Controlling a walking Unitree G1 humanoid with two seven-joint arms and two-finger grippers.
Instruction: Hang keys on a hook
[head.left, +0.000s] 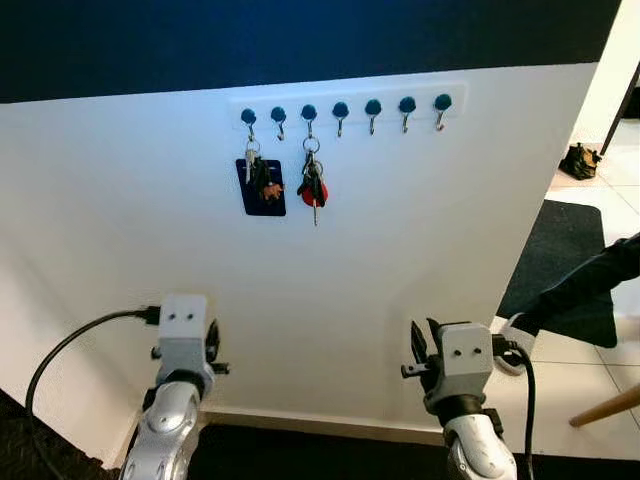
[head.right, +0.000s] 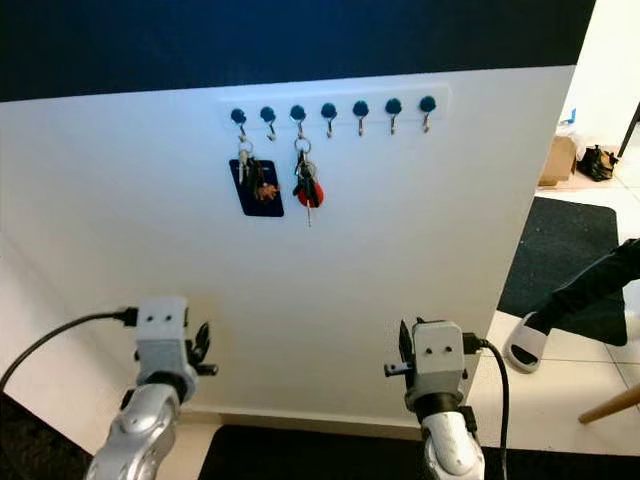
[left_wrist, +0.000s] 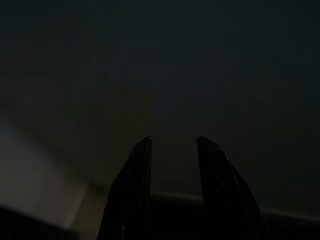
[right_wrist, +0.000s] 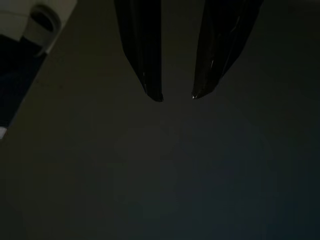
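Two key bunches already hang on the hook rack, so the left gripper and right gripper sit low, released and empty.

You see two key bunches hanging from the hook rail: one with a blue tag on the first hook, one red-fobbed on the third.

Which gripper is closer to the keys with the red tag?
Left, by a little. The left gripper hangs low, below and left of the red-tagged keys; the right gripper is equally low, farther off to their right.
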